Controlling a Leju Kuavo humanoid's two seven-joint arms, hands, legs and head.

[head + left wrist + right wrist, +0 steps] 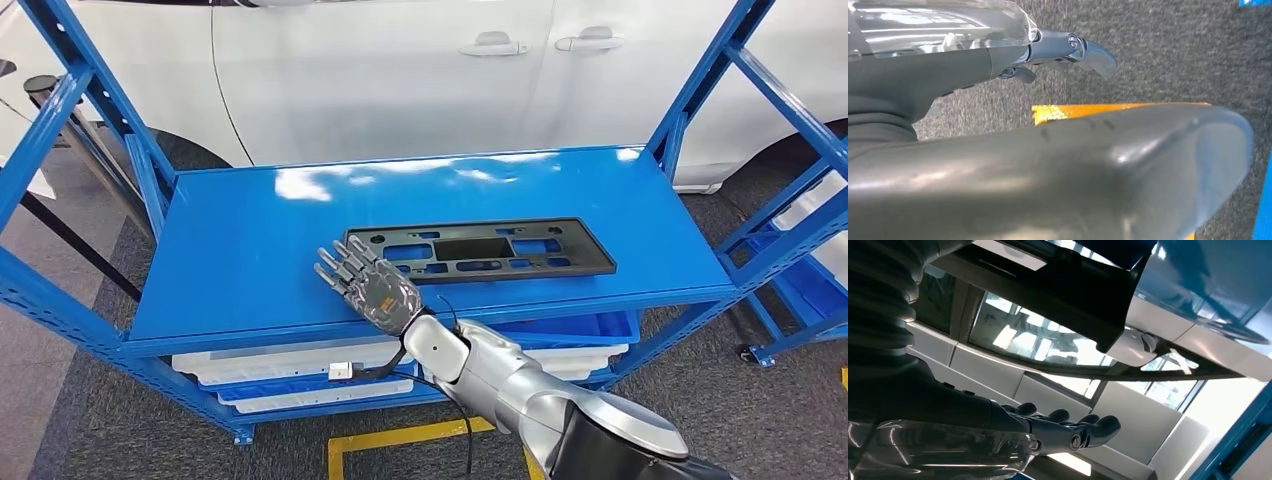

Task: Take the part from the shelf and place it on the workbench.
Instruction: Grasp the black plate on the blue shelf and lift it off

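Note:
The part (480, 250) is a flat black rectangular frame with several cut-outs, lying on the blue shelf top (240, 250) right of centre. My right hand (365, 283) reaches over the shelf's front edge with its fingers stretched out flat and apart, holding nothing; its fingertips (335, 258) are at the part's left end. In the right wrist view the part (1063, 285) shows as a dark slab just beyond the hand (1063, 432). My left hand (1068, 50) hangs over grey carpet and holds nothing.
White and blue bins (280, 365) sit on the lower shelf. A white car (400, 70) stands close behind the rack. Blue uprights (700, 90) frame the shelf, and another blue rack (800, 250) stands to the right. Yellow floor tape (400, 440) runs below.

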